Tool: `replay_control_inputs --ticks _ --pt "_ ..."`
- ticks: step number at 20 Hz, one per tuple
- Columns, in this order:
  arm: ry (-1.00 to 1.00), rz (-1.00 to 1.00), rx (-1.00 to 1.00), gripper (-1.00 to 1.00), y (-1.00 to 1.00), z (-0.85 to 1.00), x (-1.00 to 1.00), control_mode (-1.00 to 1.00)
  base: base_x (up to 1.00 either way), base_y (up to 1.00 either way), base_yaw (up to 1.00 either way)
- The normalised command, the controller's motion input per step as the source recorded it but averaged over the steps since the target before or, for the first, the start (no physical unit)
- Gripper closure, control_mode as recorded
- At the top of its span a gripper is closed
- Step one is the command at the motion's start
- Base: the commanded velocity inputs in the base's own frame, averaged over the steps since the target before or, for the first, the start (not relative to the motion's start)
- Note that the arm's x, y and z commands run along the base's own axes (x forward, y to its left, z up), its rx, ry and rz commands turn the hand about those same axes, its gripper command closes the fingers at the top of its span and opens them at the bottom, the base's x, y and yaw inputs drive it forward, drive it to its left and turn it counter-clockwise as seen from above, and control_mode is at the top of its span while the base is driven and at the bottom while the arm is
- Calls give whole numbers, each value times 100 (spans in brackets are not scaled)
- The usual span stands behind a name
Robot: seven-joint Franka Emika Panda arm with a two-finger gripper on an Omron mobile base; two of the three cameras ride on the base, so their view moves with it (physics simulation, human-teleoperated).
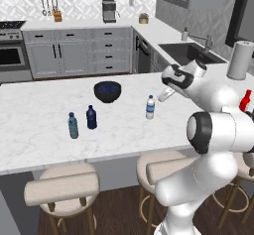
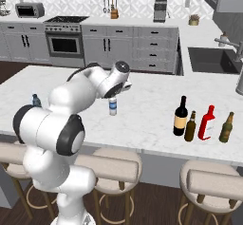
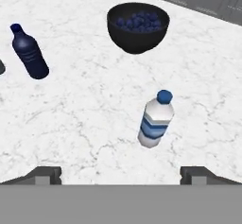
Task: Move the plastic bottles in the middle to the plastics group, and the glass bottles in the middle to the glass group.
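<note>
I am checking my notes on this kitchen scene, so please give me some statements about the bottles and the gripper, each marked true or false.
1. The gripper is shut on the water bottle. False: it is open, holding nothing.
2. The water bottle stands upright on the counter. True.
3. The dark bowl holds blue contents. True.
4. The wine bottle lies on its side. False: it stands upright.
5. The navy bottle stands beside the teal bottle. True.

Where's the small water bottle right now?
The small water bottle stands upright on the island counter, right of the dark bowl, apart from it, ahead of the open gripper.
</note>
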Motion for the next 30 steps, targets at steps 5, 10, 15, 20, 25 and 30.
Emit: replay_control_inputs --ticks 5,10,15,20,25,30 --pt "21 -25 0 -100 32 8 44 -100 0 0 0" --pt "12 -30 0 -100 18 -6 34 -100 0 0 0" --pt "27 -22 1 -100 13 -18 25 -100 0 0 0" --pt "20 -16 0 -100 0 -22 27 -100 0 0 0" --pt "5 -8 0 -100 -1 -23 19 -100 0 0 0" --pt "4 -2 0 -100 -6 -39 18 -100 0 0 0"
